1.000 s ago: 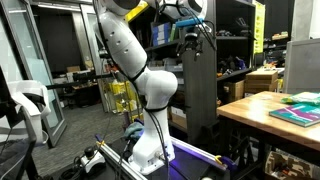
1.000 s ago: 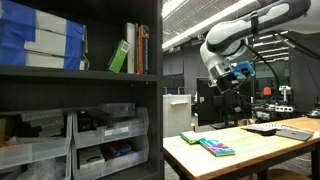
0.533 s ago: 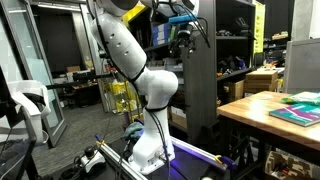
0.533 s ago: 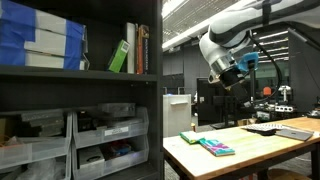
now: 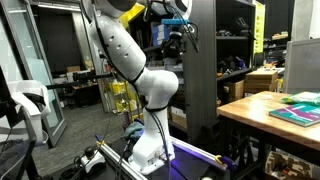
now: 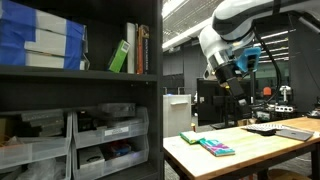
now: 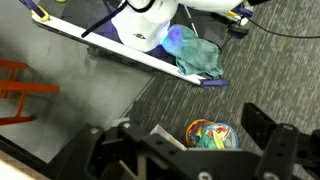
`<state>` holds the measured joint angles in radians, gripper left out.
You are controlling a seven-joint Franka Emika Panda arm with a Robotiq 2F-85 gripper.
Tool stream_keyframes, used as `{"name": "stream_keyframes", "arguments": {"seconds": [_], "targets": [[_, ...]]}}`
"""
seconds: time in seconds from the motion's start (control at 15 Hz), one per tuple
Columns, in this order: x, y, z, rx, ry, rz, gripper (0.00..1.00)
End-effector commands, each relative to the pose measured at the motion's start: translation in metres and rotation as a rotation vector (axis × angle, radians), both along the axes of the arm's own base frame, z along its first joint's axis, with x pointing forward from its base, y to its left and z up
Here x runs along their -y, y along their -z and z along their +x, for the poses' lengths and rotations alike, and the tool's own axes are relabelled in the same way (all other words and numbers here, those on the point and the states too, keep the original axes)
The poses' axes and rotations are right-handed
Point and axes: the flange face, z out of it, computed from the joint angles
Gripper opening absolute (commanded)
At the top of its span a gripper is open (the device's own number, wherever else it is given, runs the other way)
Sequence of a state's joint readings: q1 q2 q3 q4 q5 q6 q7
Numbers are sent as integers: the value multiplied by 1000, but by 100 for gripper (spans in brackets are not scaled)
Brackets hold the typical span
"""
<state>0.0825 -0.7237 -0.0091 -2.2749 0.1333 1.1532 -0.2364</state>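
The pincer [image 5: 180, 32] is hanging high beside a dark shelving unit [image 5: 203, 90], fingers [image 7: 270, 140] apart, gripping nothing. The wrist view is showing a round tub of colourful items [image 7: 210, 134] far below on the floor, near a teal cloth [image 7: 195, 55]. The stage looks like positioning, not grasping; any grasp is calling for a long descent first.

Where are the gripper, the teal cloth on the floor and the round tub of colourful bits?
gripper [image 7: 173, 122], wrist view, midway between its fingertips.
teal cloth [image 7: 197, 53], wrist view, middle of the crumpled fabric.
round tub [image 7: 212, 123], wrist view, its upper rim.
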Motion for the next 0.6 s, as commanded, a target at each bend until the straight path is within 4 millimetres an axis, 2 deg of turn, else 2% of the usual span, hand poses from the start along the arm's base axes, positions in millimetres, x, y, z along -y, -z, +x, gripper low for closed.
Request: {"name": "stream_keyframes", "arguments": {"seconds": [0.0,0.33,0.53], "targets": [[-22,-2,-8,48,25,56,100],[-56,-9,-10,70,53,170,100],[-69,-15,-10,88,71,234,100]]}}
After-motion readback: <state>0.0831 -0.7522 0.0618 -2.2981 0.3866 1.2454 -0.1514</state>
